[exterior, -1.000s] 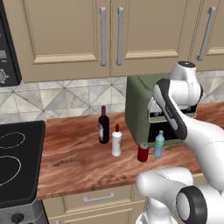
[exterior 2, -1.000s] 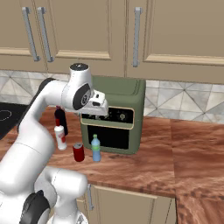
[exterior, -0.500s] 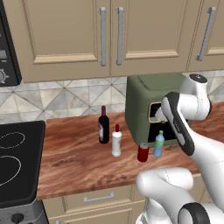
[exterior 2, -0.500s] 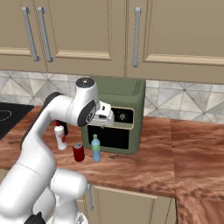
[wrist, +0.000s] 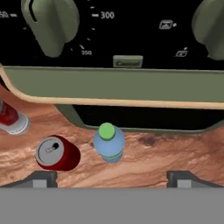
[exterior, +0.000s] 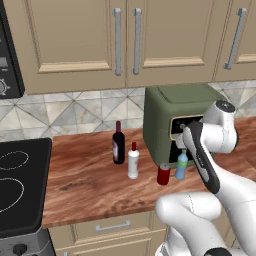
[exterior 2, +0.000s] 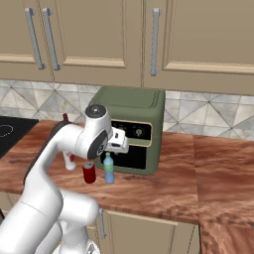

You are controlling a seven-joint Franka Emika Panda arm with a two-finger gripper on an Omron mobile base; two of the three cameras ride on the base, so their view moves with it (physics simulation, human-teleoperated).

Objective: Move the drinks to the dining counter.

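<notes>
Warm woodgrain counter is laid out beneath beige cabinets and a tiled backsplash, and on it the blue-green bottle (wrist: pixel 108 143) is seen standing upright, close in front of the dark window of the green countertop oven (exterior: pixel 172 117). Its green cap is viewed almost from straight above in the hand view, with a pale blue body and a green band below the shoulder; a slim, light shape, judged easy to tip. Just beside it the short red can (wrist: pixel 57 153) is stood, near but apart, silver top and pull tab showing. Further along, the white bottle (exterior: pixel 133 160) and the dark wine bottle (exterior: pixel 118 143) are lined up, the two well clear of the oven. Above the blue-green bottle the gripper (wrist: pixel 111 176) is held with its jaws spread wide and nothing between them. For this step, a straight descent centred on the cap is advised, the fingers to be brought down either side of the body below the shoulder, with care taken that the can is not nudged and the oven front is not struck. No drink has yet been delivered to the dining counter, by the look of it.
</notes>
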